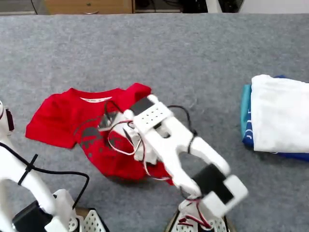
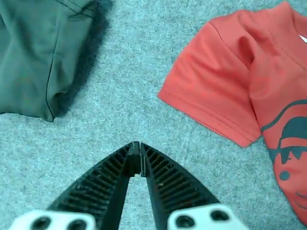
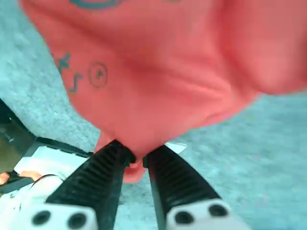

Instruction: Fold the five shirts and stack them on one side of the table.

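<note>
Bearing red shirt (image 1: 63, 121), grey felt (image 1: 203, 58), cabinet (image 1: 89, 6) behind

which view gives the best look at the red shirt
The high view: the red shirt lies spread, an arm covering part. The left wrist view has one sleeve and some print; the right wrist view, bunched fabric pinched by the right gripper.

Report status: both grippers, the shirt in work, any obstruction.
Left gripper shut, empty, over grey table cover. Right gripper shut on red printed T-shirt, partly bunched. Dark green garment lies apart from red sleeve, not blocking.
</note>
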Available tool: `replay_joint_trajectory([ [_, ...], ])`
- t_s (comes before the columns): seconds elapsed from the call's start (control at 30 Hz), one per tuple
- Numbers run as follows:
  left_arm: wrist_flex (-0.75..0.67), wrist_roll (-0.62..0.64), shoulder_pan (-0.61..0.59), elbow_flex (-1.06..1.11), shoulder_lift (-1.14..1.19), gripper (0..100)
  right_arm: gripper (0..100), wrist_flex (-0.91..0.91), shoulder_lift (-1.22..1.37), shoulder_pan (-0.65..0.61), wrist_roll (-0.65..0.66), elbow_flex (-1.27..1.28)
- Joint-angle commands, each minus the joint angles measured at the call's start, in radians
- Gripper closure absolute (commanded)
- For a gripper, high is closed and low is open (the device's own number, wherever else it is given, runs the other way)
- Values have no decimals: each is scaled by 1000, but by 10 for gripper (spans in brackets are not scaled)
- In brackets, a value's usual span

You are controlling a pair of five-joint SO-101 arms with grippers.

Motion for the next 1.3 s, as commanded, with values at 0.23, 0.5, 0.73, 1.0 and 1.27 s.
replay_joint_trajectory([
  [0.23,-15,-11,3,-2,-24,976,997,21,-193,400,322,-346],
  [0.5,-18,69,172,-61,-13,975,997,89,-174,530,404,-369],
  [0.73,-150,245,451,-120,105,909,997,120,-182,544,397,-229],
  [1.0,-150,341,667,-313,403,812,997,118,-182,573,397,-117],
  [1.27,-149,382,832,-480,621,811,997,110,-182,595,397,-64],
])
